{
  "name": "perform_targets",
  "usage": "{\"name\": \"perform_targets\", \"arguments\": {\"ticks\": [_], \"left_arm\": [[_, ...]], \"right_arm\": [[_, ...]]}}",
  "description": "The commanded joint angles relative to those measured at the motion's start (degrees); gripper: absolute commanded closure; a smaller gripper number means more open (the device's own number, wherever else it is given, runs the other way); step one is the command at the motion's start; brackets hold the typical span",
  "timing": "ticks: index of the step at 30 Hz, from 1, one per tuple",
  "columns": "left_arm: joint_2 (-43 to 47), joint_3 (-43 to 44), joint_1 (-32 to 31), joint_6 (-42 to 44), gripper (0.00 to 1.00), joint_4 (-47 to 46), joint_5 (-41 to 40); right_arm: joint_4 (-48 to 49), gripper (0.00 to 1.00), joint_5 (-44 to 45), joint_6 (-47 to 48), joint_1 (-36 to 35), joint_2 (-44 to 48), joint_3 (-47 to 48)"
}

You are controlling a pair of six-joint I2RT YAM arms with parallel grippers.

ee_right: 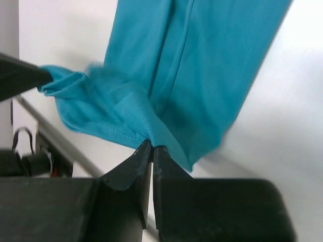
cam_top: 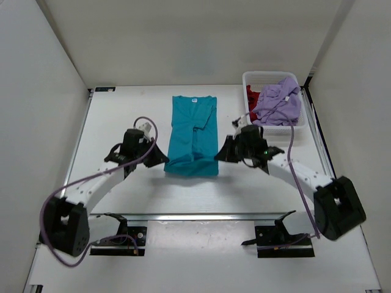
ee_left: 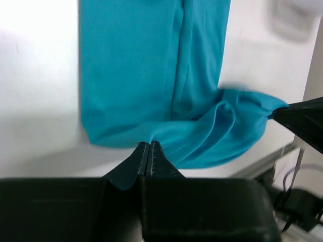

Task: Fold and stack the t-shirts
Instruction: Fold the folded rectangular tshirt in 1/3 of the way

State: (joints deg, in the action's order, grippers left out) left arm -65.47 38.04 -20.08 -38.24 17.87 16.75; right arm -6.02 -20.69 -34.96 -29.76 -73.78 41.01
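Note:
The teal t-shirt (cam_top: pixel 193 134) lies in the middle of the table, folded lengthwise into a narrow strip, its collar at the far end. My left gripper (cam_top: pixel 164 160) is shut on its near left hem corner (ee_left: pixel 151 138). My right gripper (cam_top: pixel 220 157) is shut on its near right hem corner (ee_right: pixel 154 136). The near hem is lifted and bunched between them. The lavender t-shirt (cam_top: pixel 280 101) and the dark red t-shirt (cam_top: pixel 252 96) lie crumpled in the basket.
A white mesh basket (cam_top: pixel 247 77) stands at the far right of the table. White walls close in the back and both sides. A metal rail (cam_top: pixel 201 216) runs across the near edge by the arm bases.

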Motion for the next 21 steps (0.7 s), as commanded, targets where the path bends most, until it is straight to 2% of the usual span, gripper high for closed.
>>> {"name": "perform_targets", "arguments": {"ticks": [1, 7, 13, 18, 20, 21], "left_arm": [[-8.6, 5.7, 2.5, -1.7, 1.0, -7.0, -1.3], [-24.5, 18.4, 4.7, -1.8, 1.0, -9.5, -3.6], [-39.0, 31.2, 6.9, -1.5, 0.99, -7.9, -2.9], [-46.8, 38.0, 8.3, -2.0, 0.92, -8.4, -1.7], [-47.9, 38.9, 8.7, -2.7, 0.85, -9.3, -1.3], [-48.5, 39.6, 9.3, -2.8, 0.78, -9.3, -0.8]], "right_arm": [[0.8, 1.0, -3.7, 7.2, 5.5, -7.6, 9.0], [0.1, 1.0, -7.1, 9.5, 11.3, -25.2, 24.9], [-2.4, 1.0, -8.1, 11.2, 13.9, -36.8, 37.6], [-4.2, 1.0, -8.0, 12.0, 15.3, -43.4, 43.8], [-5.2, 1.0, -7.7, 11.6, 15.6, -44.8, 46.5], [-6.9, 0.96, -7.8, 12.2, 15.5, -46.1, 47.2]]}}
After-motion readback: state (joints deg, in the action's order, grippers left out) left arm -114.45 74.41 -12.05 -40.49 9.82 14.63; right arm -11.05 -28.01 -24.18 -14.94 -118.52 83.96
